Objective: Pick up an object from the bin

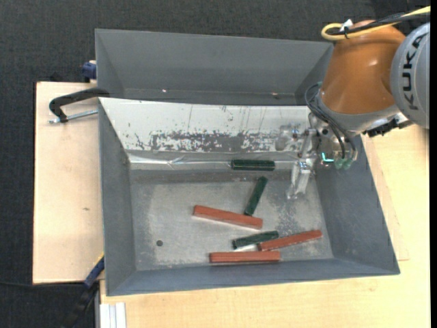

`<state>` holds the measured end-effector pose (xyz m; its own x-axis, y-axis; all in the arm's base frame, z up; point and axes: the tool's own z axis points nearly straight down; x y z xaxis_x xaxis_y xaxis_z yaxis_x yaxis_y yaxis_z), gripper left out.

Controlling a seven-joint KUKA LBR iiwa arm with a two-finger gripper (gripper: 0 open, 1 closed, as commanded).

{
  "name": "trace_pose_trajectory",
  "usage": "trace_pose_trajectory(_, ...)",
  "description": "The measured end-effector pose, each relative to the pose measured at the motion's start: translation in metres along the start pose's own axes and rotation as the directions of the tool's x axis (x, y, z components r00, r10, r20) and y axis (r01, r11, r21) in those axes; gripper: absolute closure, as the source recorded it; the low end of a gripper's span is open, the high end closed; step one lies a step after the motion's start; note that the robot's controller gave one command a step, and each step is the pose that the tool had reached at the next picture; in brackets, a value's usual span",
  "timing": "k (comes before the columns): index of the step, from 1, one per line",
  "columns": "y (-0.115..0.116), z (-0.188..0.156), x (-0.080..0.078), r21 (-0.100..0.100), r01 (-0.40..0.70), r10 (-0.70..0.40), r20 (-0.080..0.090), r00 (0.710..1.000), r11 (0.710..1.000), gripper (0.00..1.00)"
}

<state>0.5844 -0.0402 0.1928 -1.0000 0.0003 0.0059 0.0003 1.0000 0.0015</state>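
Note:
My gripper point(299, 180) hangs over the bin's right part, near the back wall, with nothing seen held. A dark green bar point(252, 164) lies flat along the foot of the back wall, just left of the gripper. A second dark green bar point(256, 195) lies tilted on the floor, lower left of the gripper. Below that rests a long red-brown bar point(227, 216), slanting down to the right.
Near the front wall lie three more bars: a dark green one point(255, 240), a red one point(291, 239) to its right, and a red one point(244, 256) along the front. The arm's orange cover stands over the bin's right back corner.

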Motion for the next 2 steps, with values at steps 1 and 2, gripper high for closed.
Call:
trace_pose_trajectory(1,0.0,-0.005,-0.002,0.001,0.001,-0.001,0.009,1.0,1.0,0.0)
trace_pose_trajectory(2,0.0,0.023,-0.003,0.002,0.081,-0.081,0.014,0.997,0.997,0.0)
